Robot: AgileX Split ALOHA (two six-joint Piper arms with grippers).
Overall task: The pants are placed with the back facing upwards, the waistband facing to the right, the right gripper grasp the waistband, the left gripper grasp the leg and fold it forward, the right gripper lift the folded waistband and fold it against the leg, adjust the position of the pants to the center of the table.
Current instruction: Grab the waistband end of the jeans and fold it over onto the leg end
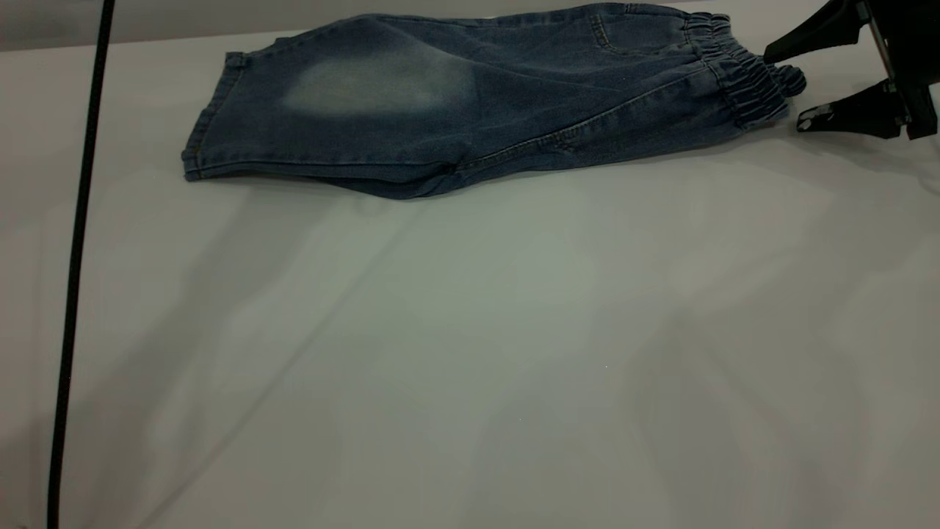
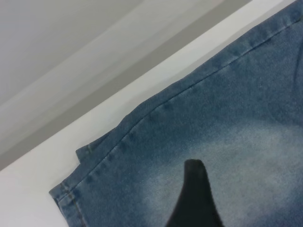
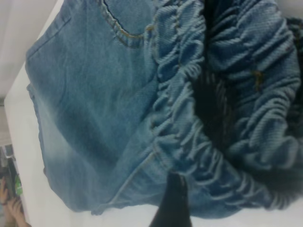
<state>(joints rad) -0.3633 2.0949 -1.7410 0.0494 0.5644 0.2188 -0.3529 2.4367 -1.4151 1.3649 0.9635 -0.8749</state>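
Right gripper [image 1: 782,86] at the far right, fingers [image 1: 844,116] spread apart; left gripper's state unclear.

The folded dark blue denim pants [image 1: 470,103] carry a pale, washed-out patch on the leg and tan stitching by the gathered waistband. They lie on a plain pale grey table [image 1: 470,353]; the glossy black cable [image 1: 73,264] left of them is unpatterned.

blue denim pants [image 1: 507,95] lie flat on the counter, already folded lengthwise with one leg over the other. a pale faded patch [image 1: 378,84] marks the leg. the gathered elastic waistband [image 1: 742,77] sits just beside the right jaws, between their two tips. the hemmed leg opening [image 1: 209,117] lies at the end farthest from them.
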